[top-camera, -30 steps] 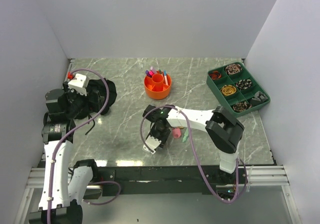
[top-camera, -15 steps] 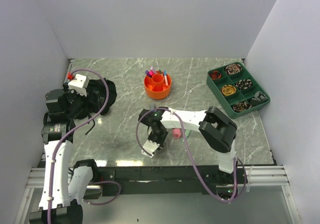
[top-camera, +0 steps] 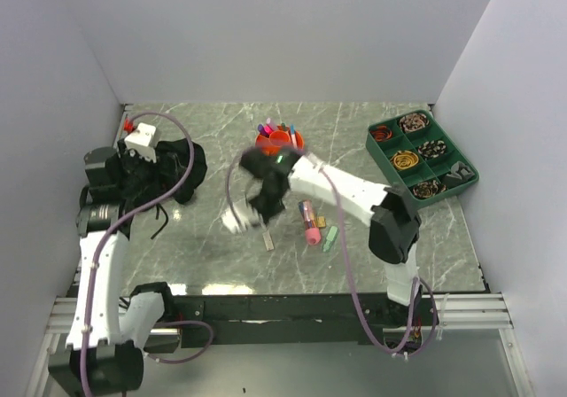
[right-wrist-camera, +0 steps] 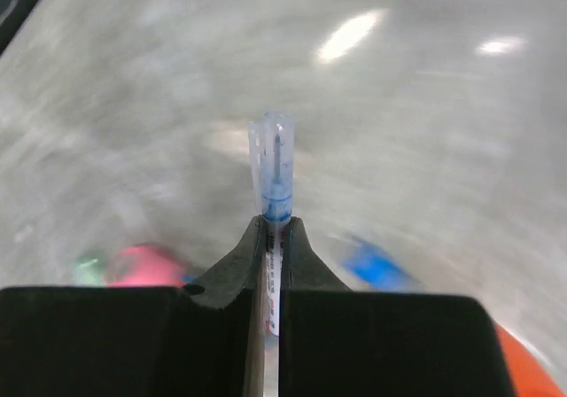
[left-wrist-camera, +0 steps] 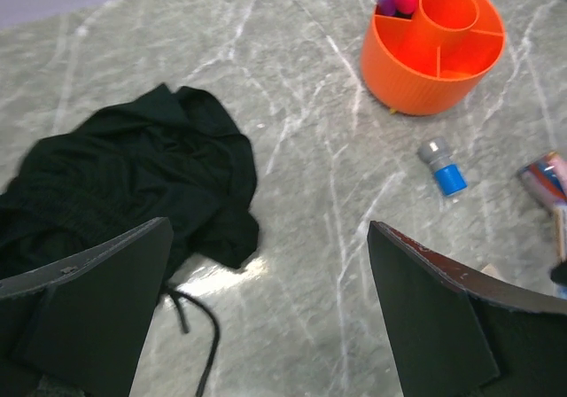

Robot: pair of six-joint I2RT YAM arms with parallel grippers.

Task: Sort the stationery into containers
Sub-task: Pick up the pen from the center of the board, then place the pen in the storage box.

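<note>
Raised pen (right-wrist-camera: 273, 162) off table (top-camera: 204, 242), pinched tight in right gripper (right-wrist-camera: 273, 224) | probably heading for holder (left-wrist-camera: 425, 69); view blurred | kept left gripper (left-wrist-camera: 267, 229) wide apart, empty

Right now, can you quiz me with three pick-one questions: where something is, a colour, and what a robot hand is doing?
1. The round holder is: A green; B orange; C white.
2. The black cloth lies: A in the holder; B on the wall; C on the table.
3. The right gripper is: A shut on a pen; B open, empty; C holding the cloth.
Answers: 1 B, its ribbed wall is orange. 2 C, it is bunched on the marble. 3 A, it pinches a clear pen.
</note>
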